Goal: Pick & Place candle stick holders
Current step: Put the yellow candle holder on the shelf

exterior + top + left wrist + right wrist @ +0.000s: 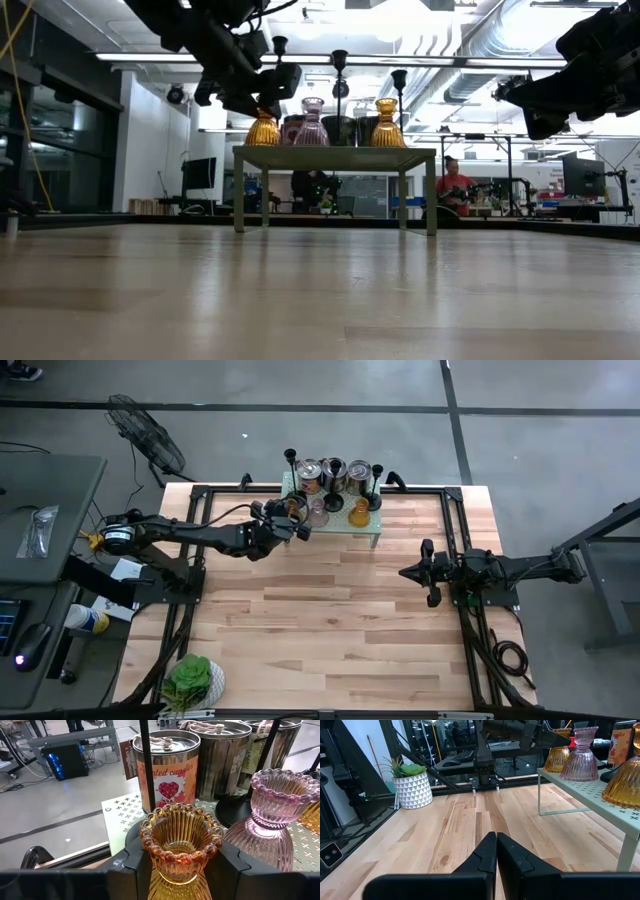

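Observation:
A small green shelf [372, 526] stands at the table's far middle. On it stand three black candle stick holders [290, 460] [333, 495] [374, 498], a pink glass holder [272, 820] and two amber glass holders. The right amber holder [387, 123] stands free on its base. My left gripper [182, 870] reaches in from the table's left and is shut on the left amber holder [180, 845], at the shelf's left front. My right gripper [496, 850] is shut and empty, hovering above the table's right side. My left gripper pinches the left amber holder between its two fingers [137, 870], at the narrow waist [177, 872] just below the beaded rim. The fingers come level from the table's left side. The holder is upright, and in the low view its base [262, 142] sits on the shelf top.
Three candle tins [333, 472] stand at the shelf's back among the black holders. A potted plant [192, 682] stands at the table's near left corner. A fan [145, 435] stands beyond the far left corner. A person [455, 190] sits far behind the table.

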